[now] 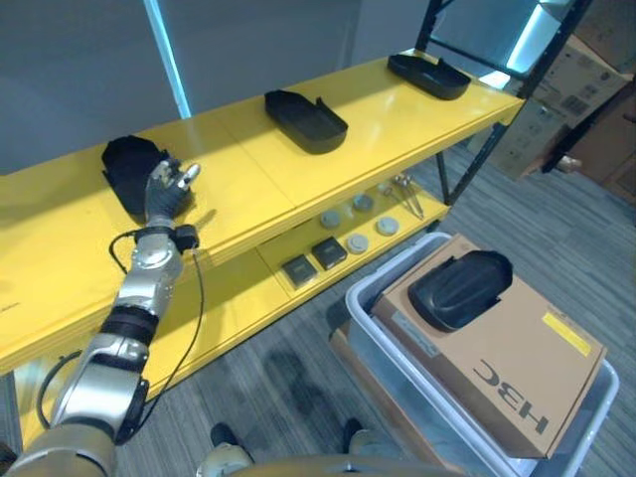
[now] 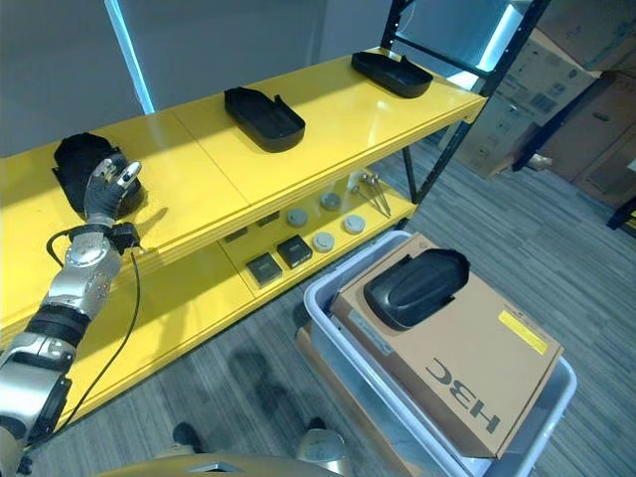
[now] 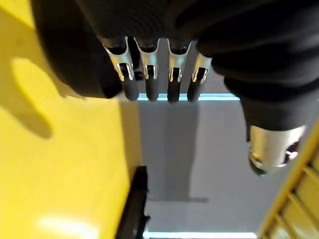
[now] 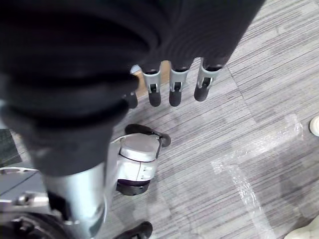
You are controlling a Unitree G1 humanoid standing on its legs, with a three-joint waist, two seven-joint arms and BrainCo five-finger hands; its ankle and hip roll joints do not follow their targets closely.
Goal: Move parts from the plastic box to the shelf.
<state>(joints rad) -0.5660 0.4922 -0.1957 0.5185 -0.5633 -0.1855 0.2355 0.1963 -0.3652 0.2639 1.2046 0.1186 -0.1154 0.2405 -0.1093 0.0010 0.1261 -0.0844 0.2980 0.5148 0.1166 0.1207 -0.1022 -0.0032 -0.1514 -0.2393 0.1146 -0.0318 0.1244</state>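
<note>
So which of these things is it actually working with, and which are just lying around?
Part of the job:
black parts on the top shelf
black part still at the plastic box
yellow shelf
left hand, by the leftmost part

Just lying about:
round discs and small black blocks on the lower shelf
stacked cartons

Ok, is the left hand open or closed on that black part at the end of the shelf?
Open. The left hand hovers by the black part on the yellow shelf, fingers straight and holding nothing.

Glossy yellow shelf (image 1: 397, 119), matt blk plastic parts (image 1: 306, 120), cardboard box (image 1: 517, 368).
</note>
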